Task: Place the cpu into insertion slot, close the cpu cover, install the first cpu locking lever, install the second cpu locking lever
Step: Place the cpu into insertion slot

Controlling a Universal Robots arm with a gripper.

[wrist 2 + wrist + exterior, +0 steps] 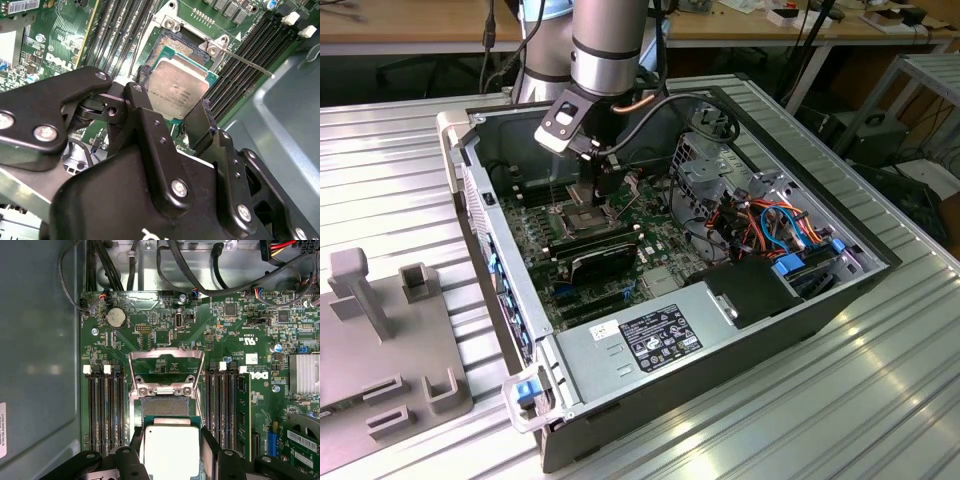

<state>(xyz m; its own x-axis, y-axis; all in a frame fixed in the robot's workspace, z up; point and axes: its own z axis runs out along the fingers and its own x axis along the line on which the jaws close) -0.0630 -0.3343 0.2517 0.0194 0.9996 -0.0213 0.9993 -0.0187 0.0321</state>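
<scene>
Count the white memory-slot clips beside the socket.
4 in the first wrist view: two clips on one side of the cover, two opposite; others may be hidden.

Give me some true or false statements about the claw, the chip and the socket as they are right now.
1. The claw grips the cpu. True.
2. The cpu cover is shut over the insertion slot. False: it stands swung open, away from the slot.
3. The cpu hides the whole insertion slot. False: part of the slot's contact field shows beyond the chip.
4. Long memory slots run on both sides of the insertion slot. True.
</scene>
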